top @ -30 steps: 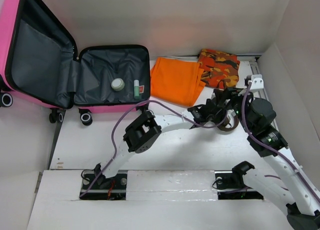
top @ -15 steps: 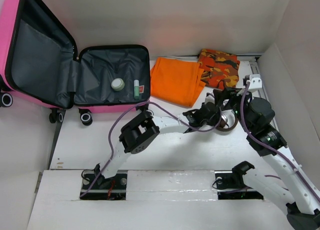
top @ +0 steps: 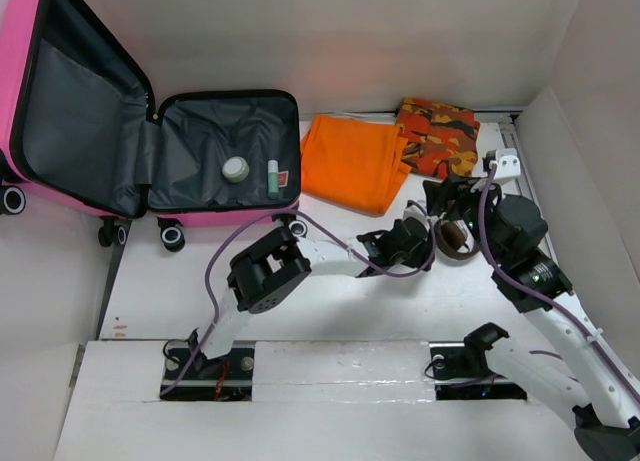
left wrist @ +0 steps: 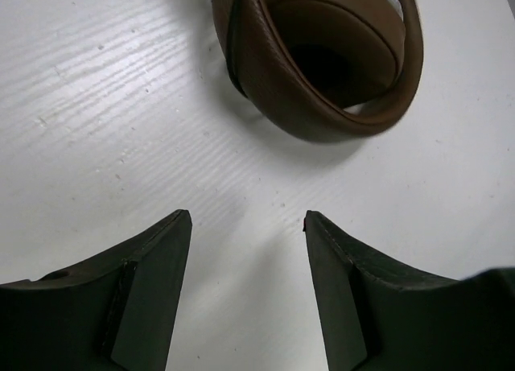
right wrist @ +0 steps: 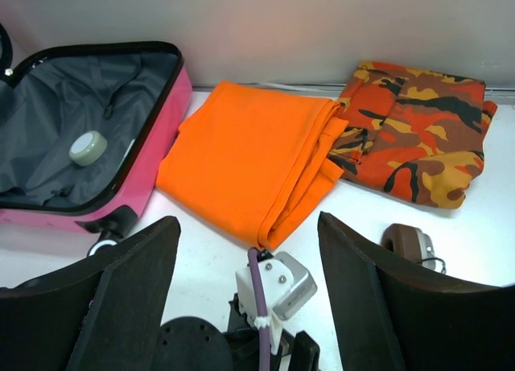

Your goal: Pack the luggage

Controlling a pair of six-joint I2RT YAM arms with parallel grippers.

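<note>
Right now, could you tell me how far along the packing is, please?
Done: the luggage lies open with a jar and a tube inside. In hand: nothing; the left pincer is open just short of a brown item on the table, the right pincer open too. Left: the brown item, orange cloth and camo cloth, all outside, then closing.

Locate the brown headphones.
Top view: the headphones lie right of centre, just ahead of the open left gripper, on the near side of the camouflage cloth.
</note>
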